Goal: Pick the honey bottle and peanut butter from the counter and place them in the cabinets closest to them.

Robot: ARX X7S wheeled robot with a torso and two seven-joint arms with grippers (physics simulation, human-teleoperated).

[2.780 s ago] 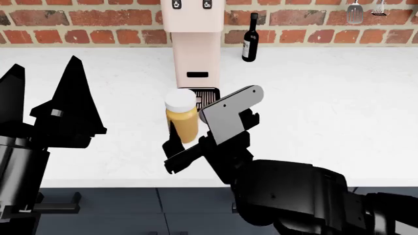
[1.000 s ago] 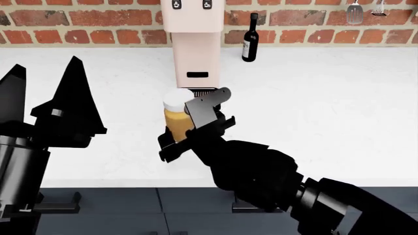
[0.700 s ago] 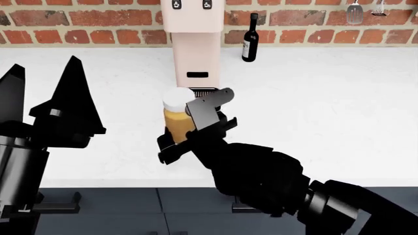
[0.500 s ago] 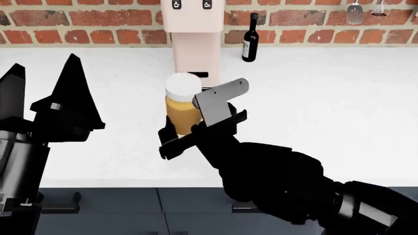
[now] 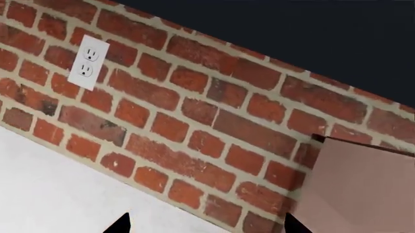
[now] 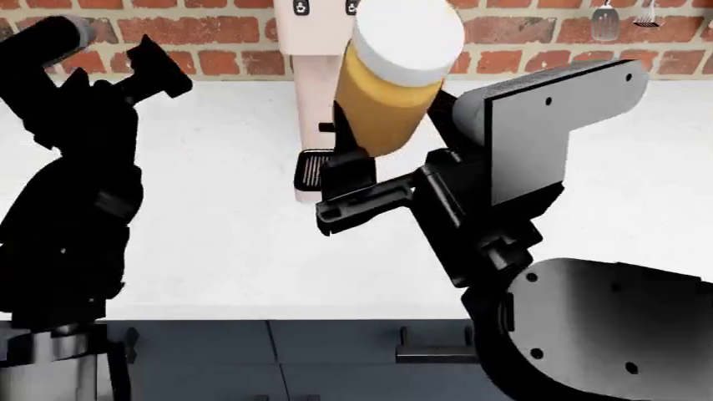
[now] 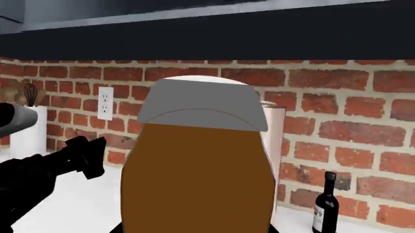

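Note:
The honey bottle [image 6: 390, 83], amber with a white lid, hangs high above the white counter [image 6: 212, 225] in front of the brick wall. My right gripper [image 6: 385, 163] is shut on its lower body. In the right wrist view the honey bottle [image 7: 198, 165] fills the middle, with my right gripper [image 7: 198, 229] dark at both sides of its base. My left arm [image 6: 78, 184] stands raised at the left. Its gripper [image 5: 207, 229] is open, the two tips far apart, nothing between them. The peanut butter is out of view.
A beige coffee machine [image 6: 317, 92] stands on the counter just behind the bottle. A wine bottle [image 7: 324, 206] is by the wall to the right. Dark upper cabinets [image 7: 259, 29] hang overhead. A wall outlet [image 5: 87, 62] and a utensil holder [image 7: 29, 131] are at the left. Dark drawers [image 6: 279, 359] run below.
My right gripper has lifted the honey bottle off the counter and carried it high up towards the wall. My left arm has also risen and turned.

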